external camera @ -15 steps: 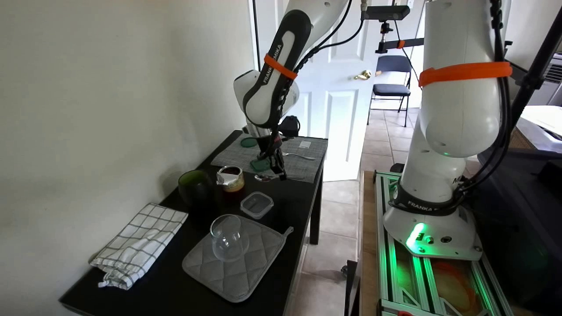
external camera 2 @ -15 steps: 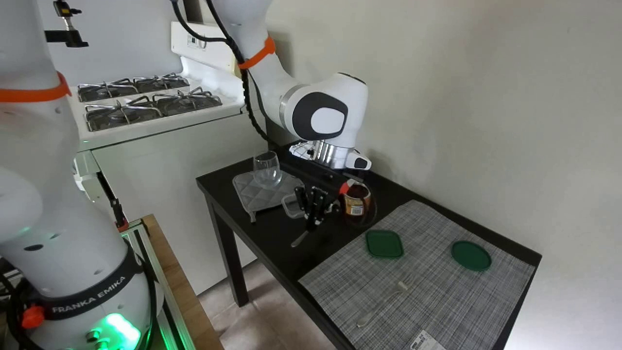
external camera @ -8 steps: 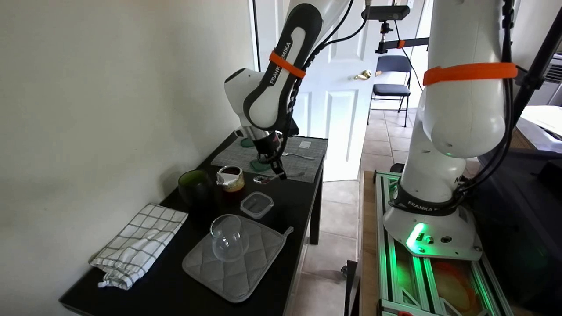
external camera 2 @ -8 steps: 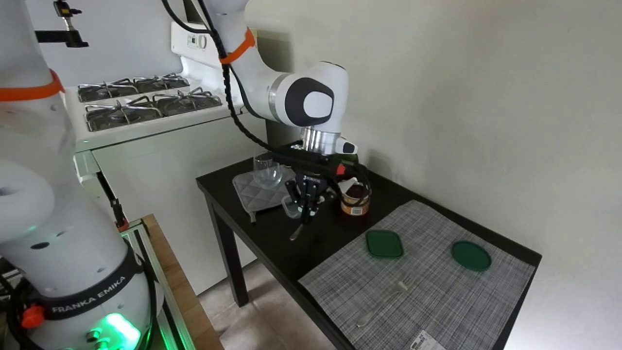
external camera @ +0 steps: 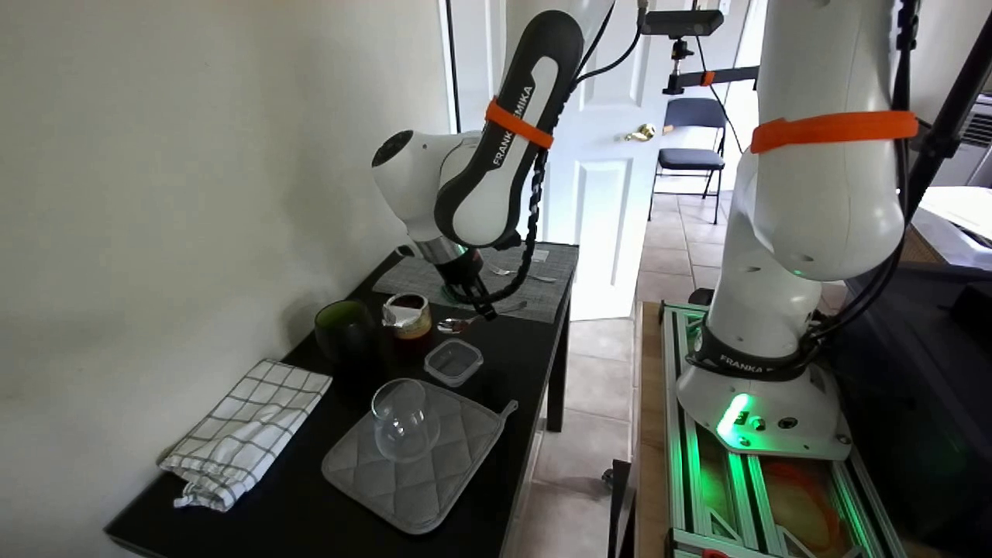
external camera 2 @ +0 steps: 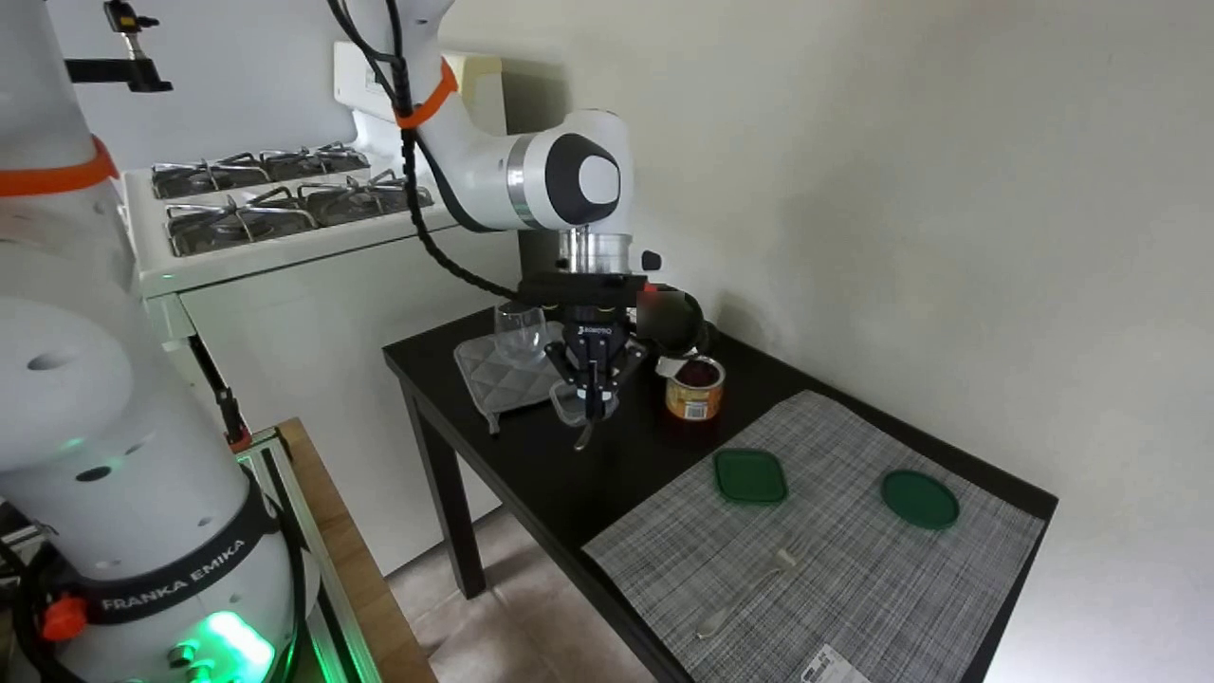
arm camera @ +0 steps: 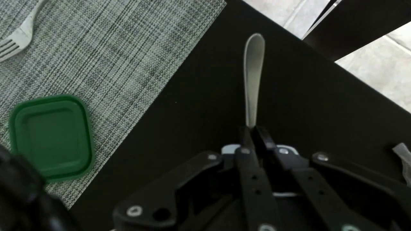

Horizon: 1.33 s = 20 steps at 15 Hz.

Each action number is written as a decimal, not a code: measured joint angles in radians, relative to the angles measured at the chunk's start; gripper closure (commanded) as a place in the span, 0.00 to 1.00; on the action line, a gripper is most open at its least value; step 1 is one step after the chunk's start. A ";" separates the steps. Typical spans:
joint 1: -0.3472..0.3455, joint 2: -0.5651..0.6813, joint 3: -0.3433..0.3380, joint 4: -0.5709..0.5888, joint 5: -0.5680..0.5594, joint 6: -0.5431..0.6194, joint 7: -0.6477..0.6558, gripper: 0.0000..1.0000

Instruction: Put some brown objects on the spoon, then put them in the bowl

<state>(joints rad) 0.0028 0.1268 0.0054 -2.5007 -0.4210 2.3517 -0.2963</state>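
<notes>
One silver metal spoon [arm camera: 253, 75] is pinched by one black, nearly closed gripper [arm camera: 252, 131]; one orange-labelled can [external camera 2: 694, 392] is set nearby.

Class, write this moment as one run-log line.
black two-finger gripper: closed on silver metal spoon | spoon: outside upright orange-labelled can | clear square plastic container: on black table

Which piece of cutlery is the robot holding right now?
The spoon: it sits gripped between the fingers, while the fork lies apart on the grey placemat.
</notes>
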 measured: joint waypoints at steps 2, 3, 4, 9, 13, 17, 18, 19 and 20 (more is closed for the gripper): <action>0.020 0.001 0.006 0.000 -0.048 0.000 0.037 0.98; 0.030 0.002 0.010 0.000 -0.075 0.000 0.061 0.98; 0.040 0.003 0.013 0.000 -0.104 0.000 0.086 0.98; 0.081 0.022 0.025 0.000 -0.234 0.000 0.211 0.98; 0.105 0.037 0.032 0.000 -0.343 0.000 0.319 0.98; 0.120 0.049 0.044 -0.001 -0.434 0.000 0.420 0.98; 0.123 0.051 0.047 -0.002 -0.451 0.000 0.442 0.98; 0.126 0.052 0.050 -0.005 -0.466 0.000 0.464 0.98; 0.130 0.052 0.052 -0.011 -0.480 0.000 0.485 0.98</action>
<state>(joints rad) 0.1324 0.1787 0.0575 -2.5115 -0.9007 2.3518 0.1890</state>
